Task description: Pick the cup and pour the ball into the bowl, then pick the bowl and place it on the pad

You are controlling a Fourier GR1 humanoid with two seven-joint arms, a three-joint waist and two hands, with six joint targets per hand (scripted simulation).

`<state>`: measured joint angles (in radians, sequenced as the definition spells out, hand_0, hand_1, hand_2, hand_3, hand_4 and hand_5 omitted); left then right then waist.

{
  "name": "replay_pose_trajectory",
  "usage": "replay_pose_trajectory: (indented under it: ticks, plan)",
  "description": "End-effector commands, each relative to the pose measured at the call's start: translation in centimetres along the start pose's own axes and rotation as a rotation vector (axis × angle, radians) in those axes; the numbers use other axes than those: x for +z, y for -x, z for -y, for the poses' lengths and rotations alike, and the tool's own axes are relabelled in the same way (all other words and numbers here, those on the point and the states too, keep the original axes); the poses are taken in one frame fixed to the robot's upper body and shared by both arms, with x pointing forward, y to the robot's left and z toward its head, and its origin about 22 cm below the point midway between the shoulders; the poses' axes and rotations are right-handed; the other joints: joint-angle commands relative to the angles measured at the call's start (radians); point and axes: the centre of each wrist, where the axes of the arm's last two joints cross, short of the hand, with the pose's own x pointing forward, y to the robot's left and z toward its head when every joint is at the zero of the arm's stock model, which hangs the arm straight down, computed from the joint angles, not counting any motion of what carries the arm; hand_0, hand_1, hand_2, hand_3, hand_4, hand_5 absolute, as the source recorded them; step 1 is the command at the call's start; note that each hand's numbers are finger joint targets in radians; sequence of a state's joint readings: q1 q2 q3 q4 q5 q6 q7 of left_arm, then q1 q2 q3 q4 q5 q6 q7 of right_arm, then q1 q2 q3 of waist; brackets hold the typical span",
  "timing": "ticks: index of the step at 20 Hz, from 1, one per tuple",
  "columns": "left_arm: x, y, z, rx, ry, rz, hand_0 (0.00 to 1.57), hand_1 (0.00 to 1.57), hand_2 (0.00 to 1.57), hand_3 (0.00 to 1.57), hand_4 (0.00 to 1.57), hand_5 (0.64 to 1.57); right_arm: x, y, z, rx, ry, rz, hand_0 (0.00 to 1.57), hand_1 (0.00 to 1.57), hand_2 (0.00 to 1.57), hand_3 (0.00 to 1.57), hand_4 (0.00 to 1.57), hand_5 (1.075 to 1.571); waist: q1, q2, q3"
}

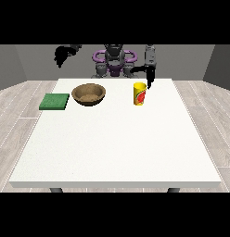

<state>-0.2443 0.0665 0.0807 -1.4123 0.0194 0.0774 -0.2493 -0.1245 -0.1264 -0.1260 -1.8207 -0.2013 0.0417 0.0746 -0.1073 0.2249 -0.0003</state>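
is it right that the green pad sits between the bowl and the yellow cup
Not quite. In the front view the bowl is the middle item: the green pad lies at its left, and the yellow cup stands at its right.

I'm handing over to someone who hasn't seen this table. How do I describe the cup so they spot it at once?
On the white table, look along the far edge nearest the robot, towards the view's right. The cup stands upright there, just below the hand at the view's right. It is the only yellow thing, with a red mark on its side, unlike the brown bowl and green pad.
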Motion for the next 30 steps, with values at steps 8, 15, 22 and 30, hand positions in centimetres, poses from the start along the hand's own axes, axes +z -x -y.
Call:
replay_pose_trajectory:
  ticks: [8, 15, 22, 30]
  plan:
    - [0.3, 7.0, -0.1, -0.014, 0.010, -0.086, 0.00, 0.00, 0.00, 0.00, 0.16, 1.432, -0.5, 1.0, 3.7, -0.009, -0.020, -0.049, 0.00, 0.00, 0.00, 0.00, 0.67, 1.562, -0.027, -0.035, -0.0002]
    - [0.1, 9.3, -2.0, 0.002, -0.027, -0.101, 0.00, 0.00, 0.00, 0.00, 0.25, 1.445, -0.3, 1.6, 6.0, 0.010, -0.007, -0.054, 0.00, 0.00, 0.00, 0.00, 0.67, 1.562, -0.040, -0.027, -0.0003]
    - [0.2, 10.4, -2.0, -0.219, -0.089, -0.003, 1.23, 1.23, 1.57, 1.57, 1.34, 1.481, -2.0, -1.1, 5.3, -0.007, -0.074, 0.060, 0.00, 0.00, 0.00, 0.14, 0.65, 1.569, -0.117, 0.087, -0.0009]
    - [-0.9, 10.2, -0.4, -0.353, -0.116, -0.107, 1.28, 1.28, 1.57, 1.57, 1.41, 1.413, -1.4, -0.9, 10.0, -0.005, -0.021, -0.067, 0.00, 0.00, 0.00, 0.18, 0.63, 1.566, -0.093, -0.065, 0.0007]
